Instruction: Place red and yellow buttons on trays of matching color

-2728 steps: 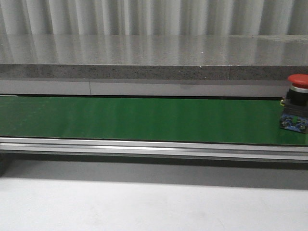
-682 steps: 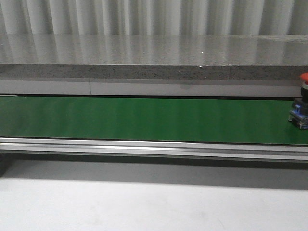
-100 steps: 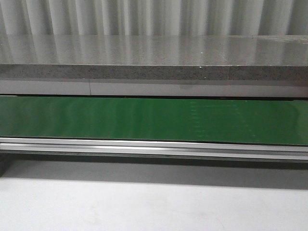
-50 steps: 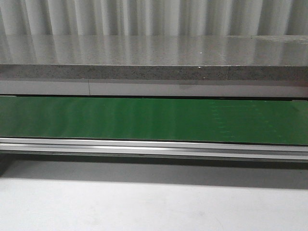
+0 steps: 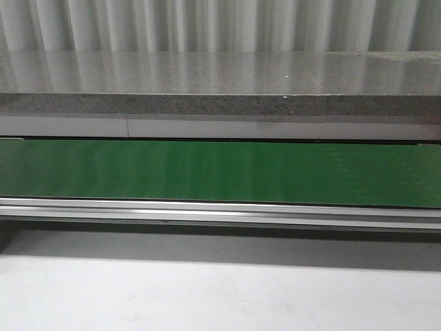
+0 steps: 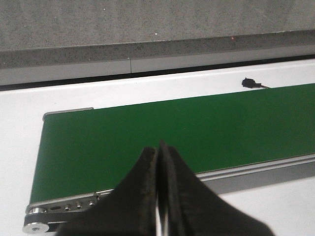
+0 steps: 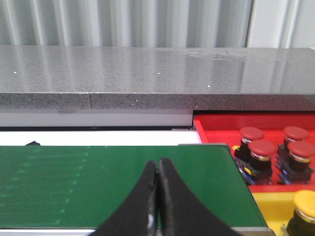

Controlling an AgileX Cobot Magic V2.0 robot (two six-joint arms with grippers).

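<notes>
belt (image 5: 220, 171) bare, both hands closed empty: left hand (image 6: 158, 196), right hand (image 7: 157, 196). i'd open right early, wait for next button.

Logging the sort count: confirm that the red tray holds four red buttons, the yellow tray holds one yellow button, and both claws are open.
Not quite: both claws are shut, the left claw in the left wrist view, the right claw in the right wrist view. The red tray and yellow tray counts stand.

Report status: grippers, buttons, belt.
Left gripper and right gripper shut, empty. Four red buttons in red tray; one yellow button in yellow tray. Green belt bare.
</notes>
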